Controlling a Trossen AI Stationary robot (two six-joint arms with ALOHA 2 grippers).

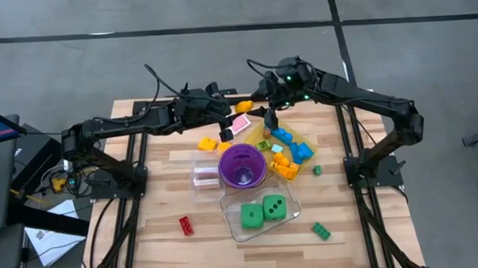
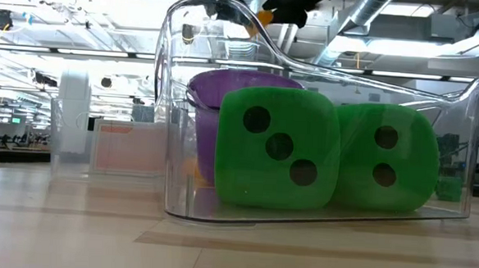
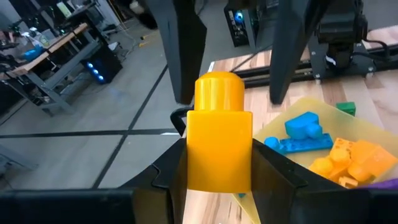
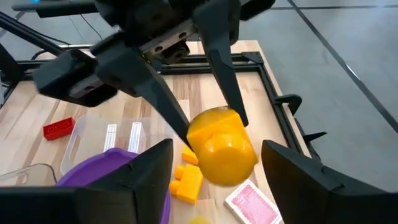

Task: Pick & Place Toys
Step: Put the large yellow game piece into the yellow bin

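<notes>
Left gripper [image 3: 219, 177] is closed on a yellow-orange brick [image 3: 219, 134] with a round stud on top, its two dark fingers pressing the brick's sides. It holds the brick in the air near the far edge of the surface [image 1: 147, 243], toward the middle. Right gripper [image 1: 272, 115] hangs just beside it at the far edge, fingers partly spread and holding nothing; seen from its own wrist, the brick sits in the gap between those fingers as they close on it.

Below the two grippers a yellow see-through tray [image 1: 265, 136] holds blue bricks [image 1: 292, 144] and orange bricks [image 1: 283, 166]. A purple cup [image 1: 242, 166] stands at the middle of the surface, touching the tray. Toward the near edge, a clear tub [image 1: 230, 205] holds two green dice [image 1: 263, 211] with black dots. A red brick [image 1: 186, 225] lies near the near left corner, a green brick [image 1: 321, 231] near the near right corner, and a pink card [image 1: 239, 127] lies beside the tray.
</notes>
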